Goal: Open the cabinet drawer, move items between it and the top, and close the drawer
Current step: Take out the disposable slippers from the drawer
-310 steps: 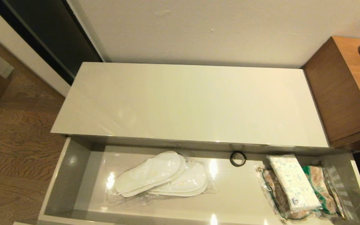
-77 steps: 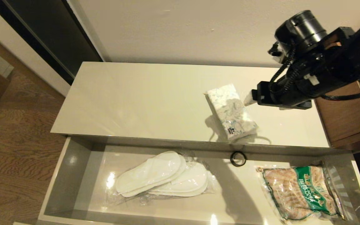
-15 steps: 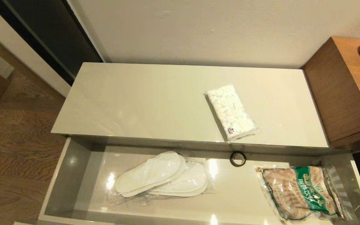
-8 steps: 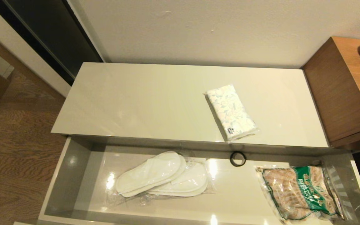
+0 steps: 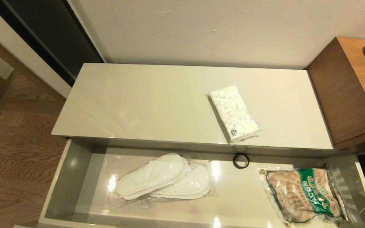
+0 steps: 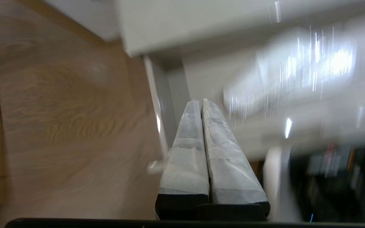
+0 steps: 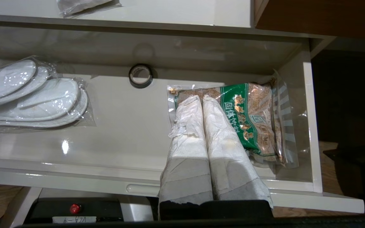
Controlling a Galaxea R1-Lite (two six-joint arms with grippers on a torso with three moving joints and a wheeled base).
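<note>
The wide grey-beige drawer (image 5: pixel 57 186) stands pulled out under the cream top (image 5: pixel 157 101). On the top, right of centre, lies the leaf-print tissue pack (image 5: pixel 234 113). The wrapped white slippers (image 5: pixel 165 177) lie in the drawer's left half; the right wrist view shows the slippers (image 7: pixel 30 93) too. Neither arm shows in the head view. My left gripper (image 6: pixel 200 100) is shut and empty, over the drawer's left end near the floor. My right gripper (image 7: pixel 200 97) is shut and empty, held back above the drawer's front right.
A green-labelled snack bag (image 5: pixel 303 194) lies at the drawer's right end and a small black ring (image 5: pixel 241 161) at its back wall. The taller brown wooden cabinet (image 5: pixel 347 91) adjoins the top on the right. Wood floor (image 5: pixel 14 142) lies to the left.
Over the last second the head view is unchanged. Earlier, the tissue pack went from the drawer onto the top and the right arm drew back out of that view.
</note>
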